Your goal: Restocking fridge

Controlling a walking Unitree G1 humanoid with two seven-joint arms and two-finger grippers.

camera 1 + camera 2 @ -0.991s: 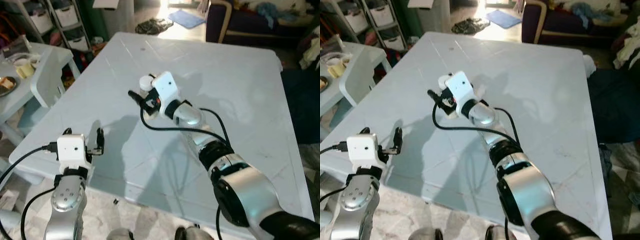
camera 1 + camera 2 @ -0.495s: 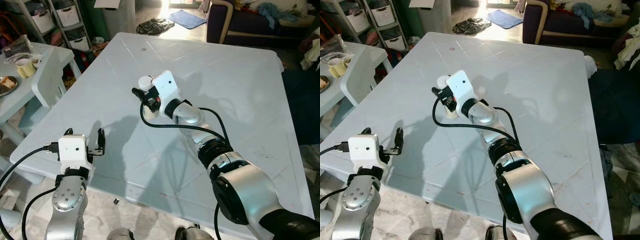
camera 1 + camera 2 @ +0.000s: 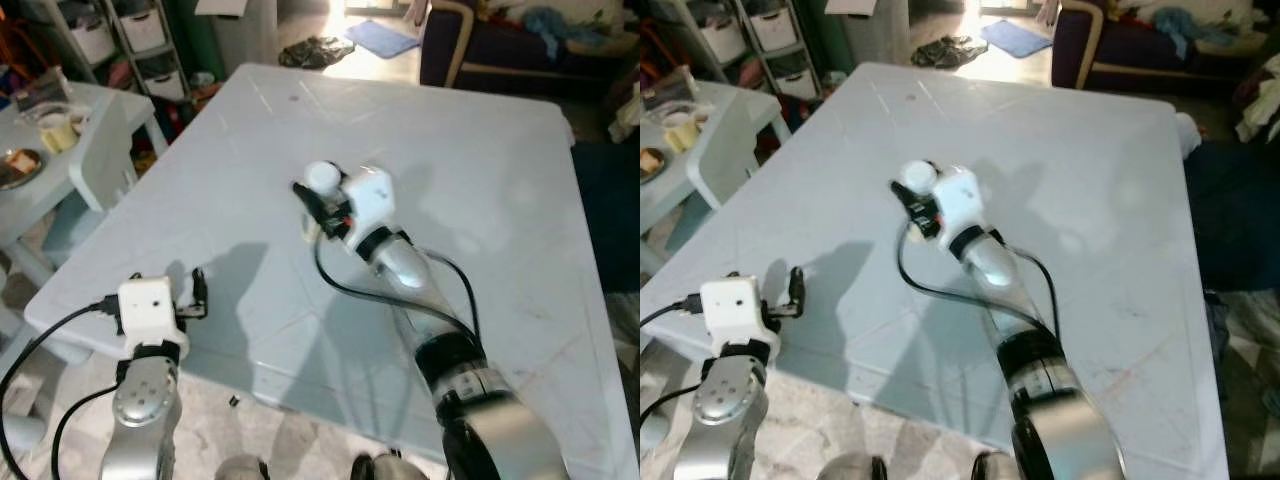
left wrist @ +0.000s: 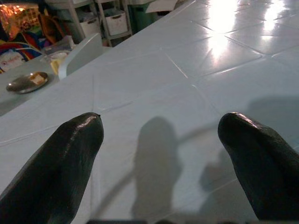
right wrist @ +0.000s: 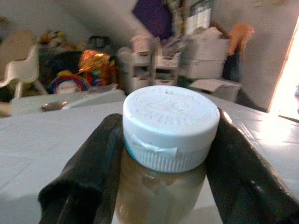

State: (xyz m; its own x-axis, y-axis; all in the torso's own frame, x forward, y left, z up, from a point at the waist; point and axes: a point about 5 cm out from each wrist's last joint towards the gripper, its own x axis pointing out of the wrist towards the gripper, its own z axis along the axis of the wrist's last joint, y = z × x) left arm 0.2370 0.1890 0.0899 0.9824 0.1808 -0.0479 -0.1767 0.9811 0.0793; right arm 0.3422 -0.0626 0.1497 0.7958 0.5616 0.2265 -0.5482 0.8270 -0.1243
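Gripping jar (image 5: 164, 154) — right gripper (image 5: 163, 177) clamps its sides.

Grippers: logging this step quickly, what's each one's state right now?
Left gripper: open, holding nothing.
Right gripper: shut on the white-capped jar.

A large pale-blue tiled table (image 3: 500, 130) fills the middle. Beyond its far edge, sunlight falls on a blue floor mat (image 3: 382, 38) beside a dark purple sofa (image 3: 500, 55). Off its left edge stand a white chair (image 3: 100, 165) and shelving with white bins (image 3: 145, 30).
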